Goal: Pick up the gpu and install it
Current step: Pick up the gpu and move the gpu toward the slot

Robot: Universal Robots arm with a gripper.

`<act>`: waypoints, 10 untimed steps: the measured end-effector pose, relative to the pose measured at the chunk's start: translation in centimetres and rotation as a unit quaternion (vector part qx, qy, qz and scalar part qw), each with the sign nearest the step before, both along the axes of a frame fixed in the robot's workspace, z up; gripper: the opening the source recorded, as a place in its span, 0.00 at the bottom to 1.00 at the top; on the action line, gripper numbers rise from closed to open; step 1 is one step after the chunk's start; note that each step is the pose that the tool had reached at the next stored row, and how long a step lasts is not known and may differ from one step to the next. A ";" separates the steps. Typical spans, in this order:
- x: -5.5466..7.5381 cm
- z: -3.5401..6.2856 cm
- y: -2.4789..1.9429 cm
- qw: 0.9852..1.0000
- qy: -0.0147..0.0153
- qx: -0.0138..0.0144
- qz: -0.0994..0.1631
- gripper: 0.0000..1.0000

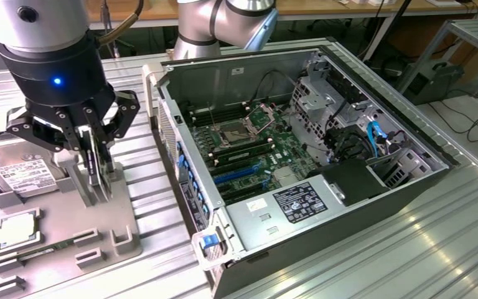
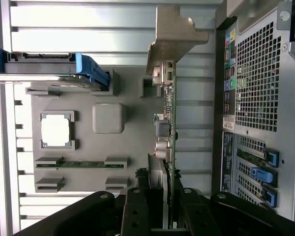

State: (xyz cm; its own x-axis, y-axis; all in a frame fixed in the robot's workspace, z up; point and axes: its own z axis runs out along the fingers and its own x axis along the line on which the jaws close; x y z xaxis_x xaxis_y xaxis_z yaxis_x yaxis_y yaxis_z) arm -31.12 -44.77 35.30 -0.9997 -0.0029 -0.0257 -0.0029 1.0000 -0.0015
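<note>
The gpu (image 1: 99, 179) stands on edge at the grey parts fixture (image 1: 65, 240), a thin card between my fingers. In the wrist view the gpu (image 2: 168, 129) runs edge-on away from the camera, green board on one side, cooler on the other, and its silver bracket (image 2: 174, 34) at the far end. My gripper (image 1: 95, 156) comes down from above and is shut on the card; both black fingers (image 2: 137, 214) press its sides. The open computer case (image 1: 305, 156) lies at the exterior view's right, motherboard with blue slots (image 1: 239, 174) exposed.
On the fixture (image 2: 132, 98) lie a hard drive (image 1: 23, 171) with a white label, a square CPU chip (image 2: 55, 130) and a memory stick (image 2: 78, 164). The case's rear panel (image 2: 255, 83) stands close beside the card. A ribbed metal table (image 1: 388, 249) carries everything.
</note>
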 end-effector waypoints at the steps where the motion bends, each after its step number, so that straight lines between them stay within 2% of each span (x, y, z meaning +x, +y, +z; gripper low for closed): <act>1: 0.0 0.18 0.00 1.000 0.000 0.000 0.000 0.28; 4: 0.0 0.92 0.00 1.000 0.000 0.000 0.000 0.28; 10: 0.0 1.51 0.00 1.000 0.000 0.000 0.000 0.28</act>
